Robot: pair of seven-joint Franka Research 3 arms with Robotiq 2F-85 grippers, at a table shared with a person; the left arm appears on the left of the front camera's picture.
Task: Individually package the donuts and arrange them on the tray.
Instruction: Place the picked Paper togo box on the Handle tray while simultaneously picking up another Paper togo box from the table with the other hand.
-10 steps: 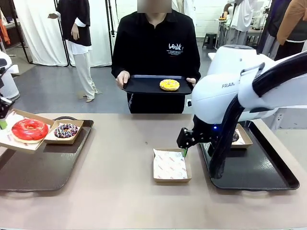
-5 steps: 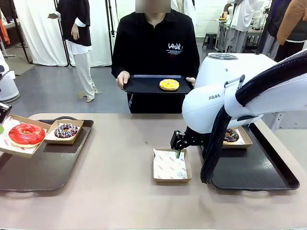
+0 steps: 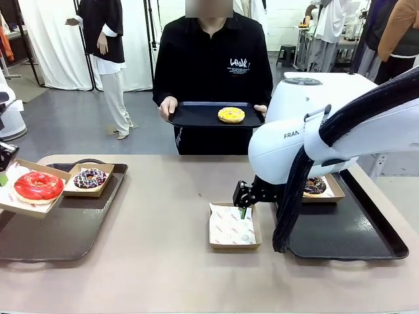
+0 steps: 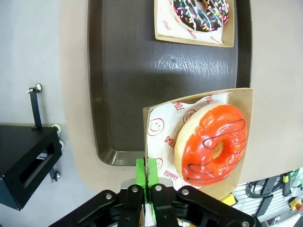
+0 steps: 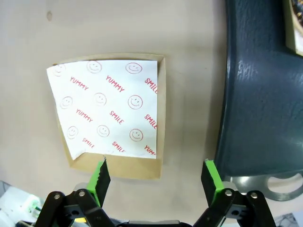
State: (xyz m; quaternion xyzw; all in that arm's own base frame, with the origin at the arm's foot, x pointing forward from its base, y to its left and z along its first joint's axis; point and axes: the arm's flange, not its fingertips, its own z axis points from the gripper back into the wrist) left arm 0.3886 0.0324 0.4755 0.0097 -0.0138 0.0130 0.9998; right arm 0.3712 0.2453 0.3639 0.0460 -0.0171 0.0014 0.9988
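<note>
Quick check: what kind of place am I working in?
Likely a robot lab or studio, not a real bakery: white curtains, a bare grey floor, and a person standing across the table.

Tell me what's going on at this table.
Its left pincer is shut on the rim of a box holding the red donut, at the edge of the left tray, beside the boxed purple sprinkled donut. The right pincer hangs open over an empty lined box mid-table. The chocolate donut sits boxed on the right tray. A person opposite holds a black tray with the yellow donut.
</note>
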